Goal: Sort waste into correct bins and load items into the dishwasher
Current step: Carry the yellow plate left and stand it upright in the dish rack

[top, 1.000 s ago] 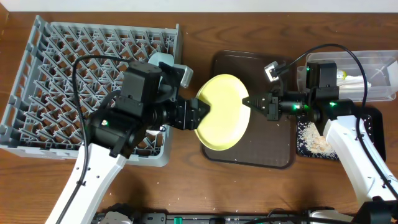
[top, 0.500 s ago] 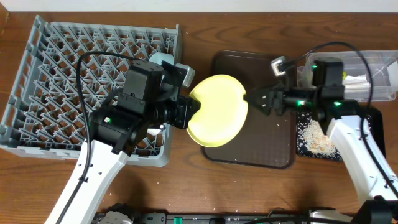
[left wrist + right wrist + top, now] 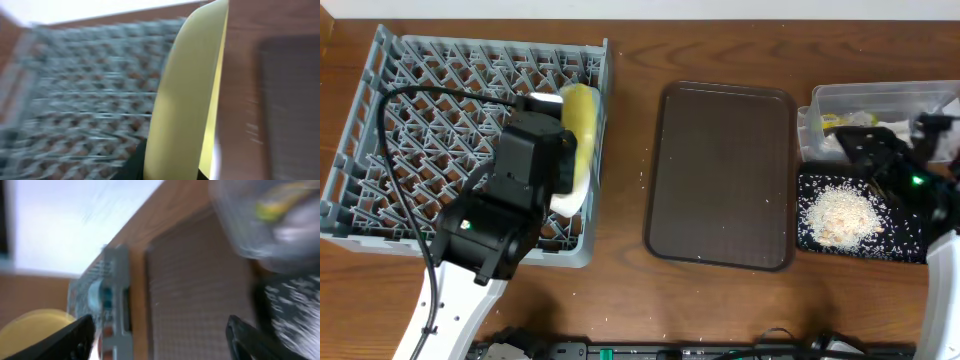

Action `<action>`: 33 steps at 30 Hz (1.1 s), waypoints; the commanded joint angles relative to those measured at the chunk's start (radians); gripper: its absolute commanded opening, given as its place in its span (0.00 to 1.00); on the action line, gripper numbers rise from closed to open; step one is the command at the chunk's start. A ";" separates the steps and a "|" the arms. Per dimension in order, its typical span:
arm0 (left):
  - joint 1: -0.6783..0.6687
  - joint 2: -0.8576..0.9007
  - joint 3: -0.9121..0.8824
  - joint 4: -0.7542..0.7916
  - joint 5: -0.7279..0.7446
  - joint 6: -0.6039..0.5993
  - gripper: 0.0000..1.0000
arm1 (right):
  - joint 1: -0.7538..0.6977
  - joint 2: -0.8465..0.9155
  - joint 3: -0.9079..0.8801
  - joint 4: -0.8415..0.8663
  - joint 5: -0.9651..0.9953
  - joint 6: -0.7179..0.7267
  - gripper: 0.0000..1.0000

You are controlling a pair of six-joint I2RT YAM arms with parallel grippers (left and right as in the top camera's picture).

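- Yellow plate (image 3: 580, 125): stood up on its edge over the right side of the grey rack (image 3: 420, 80), just inside the right wall.
- Could not tell if its bottom rim touched the pegs yet.
- Was pinched at the rim by the left gripper (image 3: 165, 169), jaws clamped shut on it.
- Looked stiff, smooth and light, so likely to slip or swing in a loose pinch.
- Best held by the rim, as here, with both flat faces free to slide down between pegs.
- Needed a gap between two rows of pegs. Had little room to wiggle there, with the pegs close together and the right wall easy to bump.
- Right gripper (image 3: 160, 337): had its jaws wide apart and held nothing, well off to the right by the clear tub (image 3: 880, 100) and the black tray (image 3: 910, 245) of crumbs (image 3: 840, 212).
- Had lots of open room between the two arms, over the brown tray (image 3: 720, 170).
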 commanded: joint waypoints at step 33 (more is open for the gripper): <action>0.129 0.440 0.013 0.205 -0.180 0.164 0.08 | -0.043 -0.015 0.002 -0.080 0.303 0.053 0.99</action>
